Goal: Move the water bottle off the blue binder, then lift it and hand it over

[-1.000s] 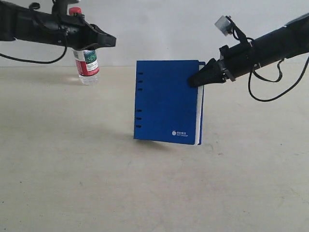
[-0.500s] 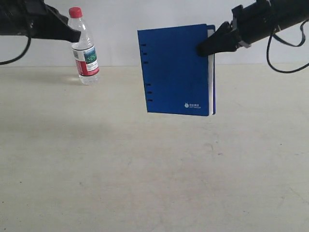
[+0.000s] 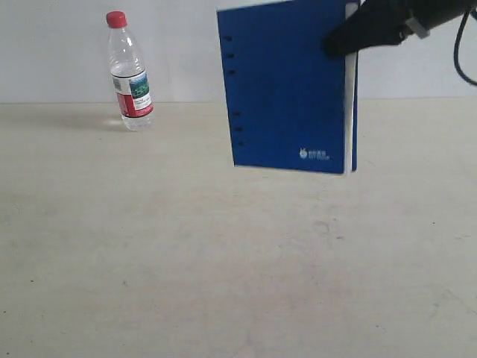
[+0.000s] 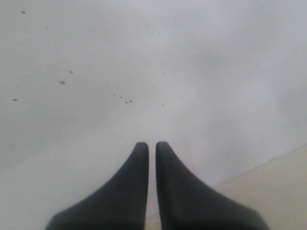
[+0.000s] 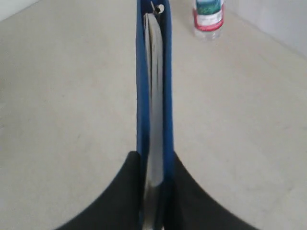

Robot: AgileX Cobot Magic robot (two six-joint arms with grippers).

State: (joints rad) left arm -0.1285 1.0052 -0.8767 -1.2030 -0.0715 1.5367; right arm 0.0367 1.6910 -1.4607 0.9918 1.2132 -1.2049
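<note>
The water bottle [image 3: 130, 73], clear with a red cap and a white, green and red label, stands upright on the table at the back left; its lower part also shows in the right wrist view [image 5: 208, 18]. The blue binder [image 3: 287, 86] hangs upright in the air, high at the right, with my right gripper [image 3: 337, 43] shut on its open edge. In the right wrist view the binder [image 5: 153, 81] is seen edge-on with white pages between the covers, clamped by the right gripper [image 5: 154, 160]. My left gripper [image 4: 151, 145] is shut on nothing, facing the grey wall, and is out of the exterior view.
The beige table [image 3: 186, 253] spreads below the binder. A pale wall [image 3: 179, 45] rises behind the table's far edge.
My right gripper has lifted the binder higher and a little to the right. My left arm has drawn back from the bottle and left the exterior view; the bottle stays standing.
</note>
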